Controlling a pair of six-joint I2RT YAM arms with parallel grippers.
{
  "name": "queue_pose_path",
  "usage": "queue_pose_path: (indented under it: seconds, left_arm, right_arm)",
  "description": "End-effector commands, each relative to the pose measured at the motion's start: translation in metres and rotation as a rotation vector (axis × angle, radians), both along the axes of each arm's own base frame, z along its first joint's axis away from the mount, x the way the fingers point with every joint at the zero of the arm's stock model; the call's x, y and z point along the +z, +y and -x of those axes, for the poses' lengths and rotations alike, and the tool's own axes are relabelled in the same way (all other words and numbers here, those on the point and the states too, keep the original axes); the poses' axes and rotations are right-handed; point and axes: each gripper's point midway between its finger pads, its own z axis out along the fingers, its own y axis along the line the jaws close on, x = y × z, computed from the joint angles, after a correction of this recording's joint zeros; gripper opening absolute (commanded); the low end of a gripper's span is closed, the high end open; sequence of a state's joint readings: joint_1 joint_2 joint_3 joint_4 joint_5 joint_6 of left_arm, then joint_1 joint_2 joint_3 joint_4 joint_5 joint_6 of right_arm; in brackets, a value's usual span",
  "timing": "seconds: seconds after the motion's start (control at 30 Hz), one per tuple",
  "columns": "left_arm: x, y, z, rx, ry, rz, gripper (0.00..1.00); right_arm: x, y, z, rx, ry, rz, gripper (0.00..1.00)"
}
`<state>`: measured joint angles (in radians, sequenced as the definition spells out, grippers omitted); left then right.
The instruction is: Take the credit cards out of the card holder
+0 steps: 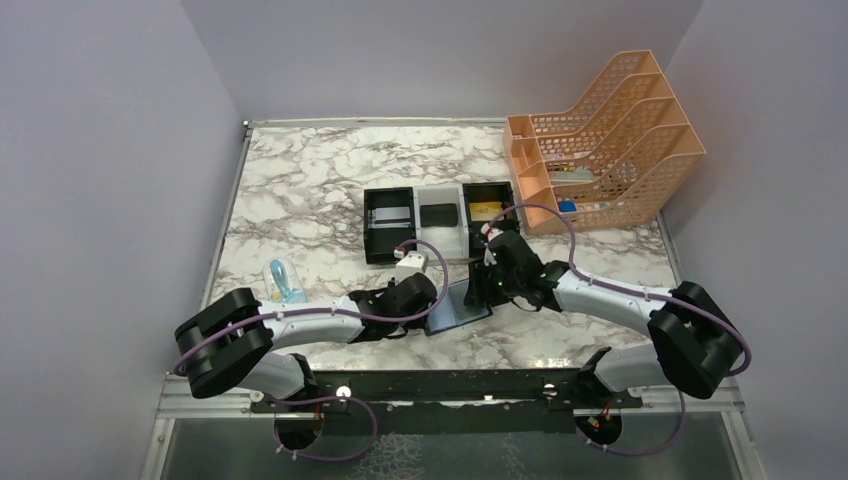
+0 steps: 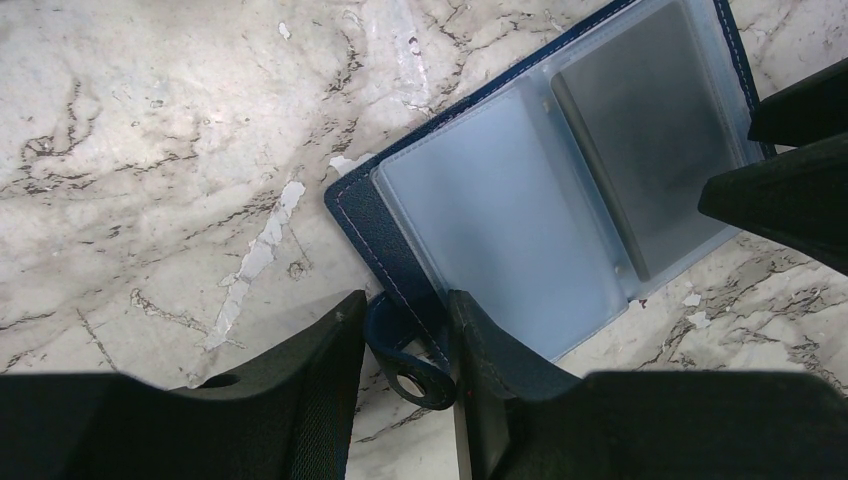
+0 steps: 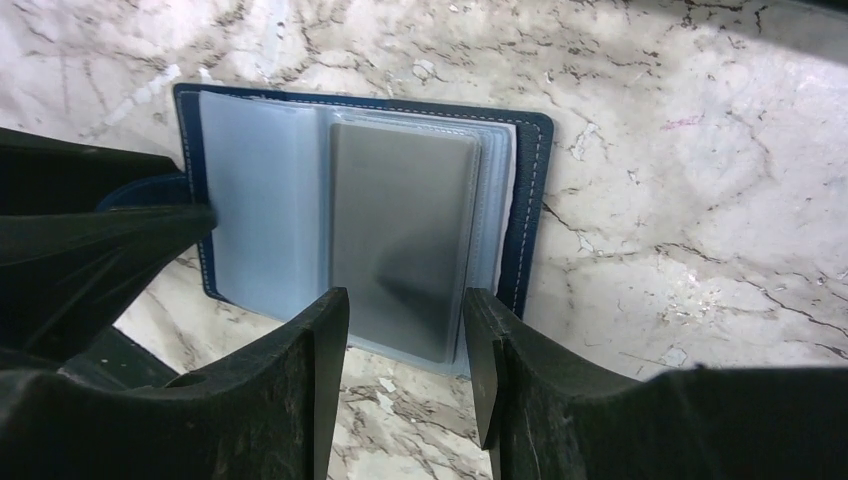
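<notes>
The card holder (image 1: 462, 309) lies open on the marble between my two grippers, navy cover (image 2: 358, 213) down and pale blue pockets (image 3: 260, 210) up. A silver-grey credit card (image 3: 400, 235) sits inside the top pocket (image 2: 650, 140). My left gripper (image 2: 408, 335) is shut on the holder's left edge, with the small looped tab (image 2: 420, 372) between its fingers. My right gripper (image 3: 405, 330) is open, its fingertips either side of the near short end of the pocketed card, with marble showing in the gap. A gold card (image 1: 487, 209) and a black card (image 1: 438, 214) lie in the trays behind.
Three box trays stand side by side behind the holder: black (image 1: 388, 228), white (image 1: 441, 232), black (image 1: 488, 222). A peach mesh file rack (image 1: 600, 140) is at the back right. A small clear blue item (image 1: 283, 281) lies at the left.
</notes>
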<state>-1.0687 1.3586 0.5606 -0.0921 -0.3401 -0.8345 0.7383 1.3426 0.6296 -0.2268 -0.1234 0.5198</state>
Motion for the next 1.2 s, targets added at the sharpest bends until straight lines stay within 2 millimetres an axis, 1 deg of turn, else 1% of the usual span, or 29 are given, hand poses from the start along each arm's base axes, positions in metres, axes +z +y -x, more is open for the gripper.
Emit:
queue_pose_path:
  seconds: [0.0, 0.13, 0.3, 0.43, 0.57, 0.77, 1.1, 1.17]
  left_arm:
    - [0.006, -0.006, 0.001, -0.022, -0.001, 0.014, 0.37]
    - [0.006, -0.005, 0.001, -0.023, -0.002, 0.012, 0.37]
    - [0.005, -0.006, 0.001, -0.023, 0.001, 0.009, 0.37]
    - [0.004, -0.006, 0.001, -0.025, 0.002, 0.003, 0.37]
    - [0.003, -0.007, 0.001, -0.030, 0.007, -0.003, 0.37]
    - [0.003, -0.008, 0.003, -0.041, 0.016, -0.008, 0.36]
    - [0.003, -0.005, 0.004, -0.043, 0.013, -0.017, 0.36]
    - [0.003, -0.004, 0.004, -0.044, 0.012, -0.019, 0.36]
  right_arm:
    - [-0.004, -0.001, -0.007, -0.002, -0.011, 0.042, 0.48]
    - [-0.009, 0.005, -0.001, 0.034, 0.011, 0.016, 0.47]
    - [-0.011, 0.006, 0.000, 0.040, 0.016, 0.014, 0.45]
    - [-0.004, 0.008, 0.001, 0.063, 0.001, -0.004, 0.40]
    - [0.005, 0.011, 0.004, 0.105, -0.018, -0.027, 0.38]
    - [0.008, 0.010, 0.006, 0.137, -0.020, -0.020, 0.37]
    - [0.022, 0.018, 0.009, 0.111, -0.020, -0.097, 0.37]
    - [0.026, 0.022, 0.011, 0.109, -0.014, -0.131, 0.37]
